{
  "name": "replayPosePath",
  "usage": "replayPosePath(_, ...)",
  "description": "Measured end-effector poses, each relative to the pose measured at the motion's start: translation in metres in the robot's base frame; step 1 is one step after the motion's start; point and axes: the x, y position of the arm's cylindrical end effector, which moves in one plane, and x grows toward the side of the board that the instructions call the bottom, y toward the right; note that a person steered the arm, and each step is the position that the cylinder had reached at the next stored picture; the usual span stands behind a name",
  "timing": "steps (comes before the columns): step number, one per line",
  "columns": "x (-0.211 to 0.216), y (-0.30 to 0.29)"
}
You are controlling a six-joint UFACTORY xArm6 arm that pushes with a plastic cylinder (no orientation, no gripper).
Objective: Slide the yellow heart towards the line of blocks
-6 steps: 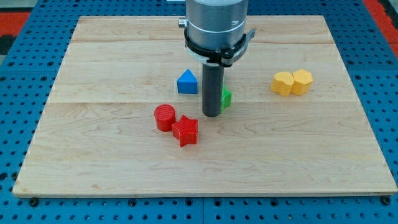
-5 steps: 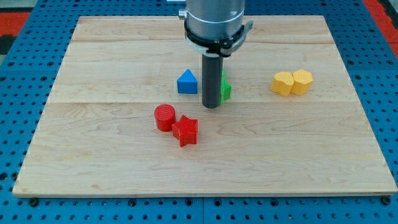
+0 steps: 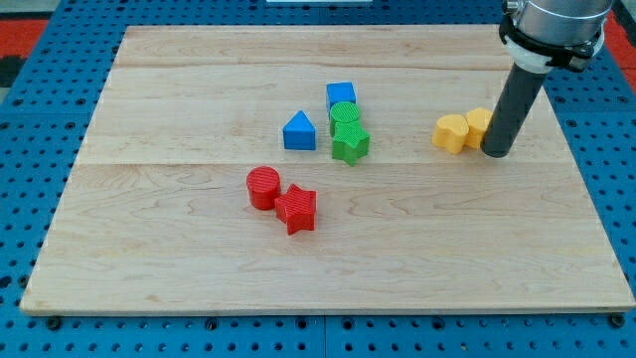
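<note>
My tip has no claw; it stands at the right, touching the second yellow block. The yellow heart lies just left of it, orientation unclear. Bare wooden board separates it from the blue cube, green cylinder and green star line.

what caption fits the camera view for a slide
My tip beside two yellow blocks, right of the blue cube and green blocks.

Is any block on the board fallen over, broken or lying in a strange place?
Nothing stands out. All blocks sit flat on the wooden board. My tip stands at the view's right of the two yellow blocks, partly hiding the right one, beside the yellow heart.
</note>
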Motion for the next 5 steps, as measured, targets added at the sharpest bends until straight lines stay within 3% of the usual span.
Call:
replayPosePath(1, 0.0, 0.0)
replayPosePath(3, -0.015, -0.09)
replayPosePath(5, -0.015, -0.09)
